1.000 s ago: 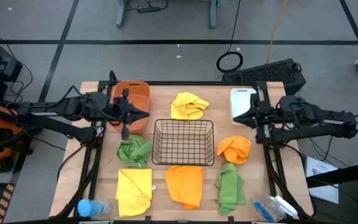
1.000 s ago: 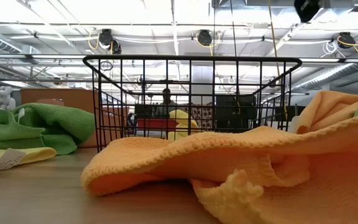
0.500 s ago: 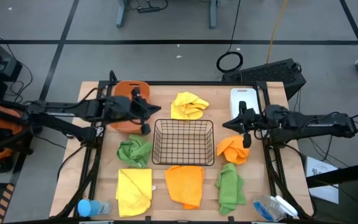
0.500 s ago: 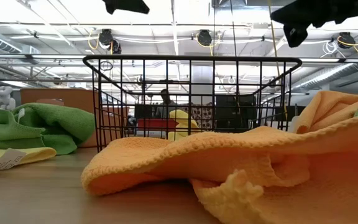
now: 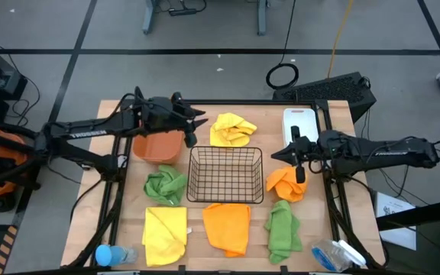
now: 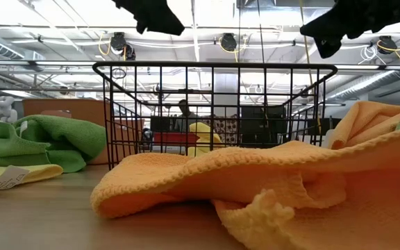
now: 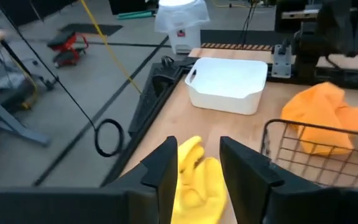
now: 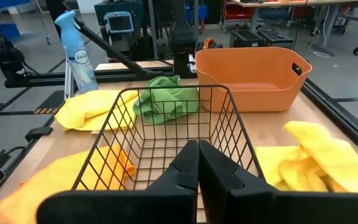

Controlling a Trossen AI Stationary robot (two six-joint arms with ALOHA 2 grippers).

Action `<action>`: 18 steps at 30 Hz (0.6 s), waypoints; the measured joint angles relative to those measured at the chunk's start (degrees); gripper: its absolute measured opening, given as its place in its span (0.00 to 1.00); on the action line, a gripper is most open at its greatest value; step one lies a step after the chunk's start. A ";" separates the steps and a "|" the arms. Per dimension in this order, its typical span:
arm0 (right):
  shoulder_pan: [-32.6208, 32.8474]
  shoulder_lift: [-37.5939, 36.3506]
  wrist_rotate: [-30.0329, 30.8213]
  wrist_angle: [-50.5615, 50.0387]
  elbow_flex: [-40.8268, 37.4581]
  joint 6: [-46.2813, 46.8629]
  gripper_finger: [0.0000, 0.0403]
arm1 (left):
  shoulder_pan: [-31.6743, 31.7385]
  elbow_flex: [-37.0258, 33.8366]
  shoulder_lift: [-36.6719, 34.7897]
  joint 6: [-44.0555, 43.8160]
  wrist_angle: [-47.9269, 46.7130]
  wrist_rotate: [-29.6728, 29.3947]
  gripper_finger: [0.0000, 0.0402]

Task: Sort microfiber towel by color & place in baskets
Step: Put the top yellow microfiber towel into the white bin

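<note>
Several microfiber towels lie on the table around the black wire basket: yellow on its far side, green to its left, orange to its right, and yellow, orange and green along the near edge. The orange tub stands far left, the white bin far right. My left gripper hovers open between the tub and the far yellow towel. My right gripper hovers shut by the basket's right rim, above the orange towel.
A blue spray bottle stands at the near left corner and another bottle is at the near right corner. In the low view both grippers hang above the basket's rim. Bare wood shows between the towels.
My left gripper has moved from over the orange tub toward the table's right and far edge, opening near the far yellow towel. My right gripper has moved from beside the white bin toward the near-left, to the basket's right rim. No towel has moved.
</note>
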 joint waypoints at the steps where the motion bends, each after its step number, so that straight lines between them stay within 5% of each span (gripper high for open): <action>1: 0.01 0.17 0.00 -0.13 0.00 0.36 0.00 | 0.07 0.00 0.23 2.11 0.24 -0.26 0.32; 4: 0.01 0.88 -0.02 -0.84 0.00 1.55 0.00 | -0.02 0.00 0.33 7.14 -0.05 -0.70 0.32; 12: 0.02 4.12 -0.02 -2.10 0.00 2.71 0.00 | 1.40 -0.15 2.10 2.51 0.09 -4.25 0.32; 18: 0.02 6.88 -0.16 -1.84 0.00 5.66 0.00 | 4.50 0.01 7.10 1.49 -0.15 -1.65 0.32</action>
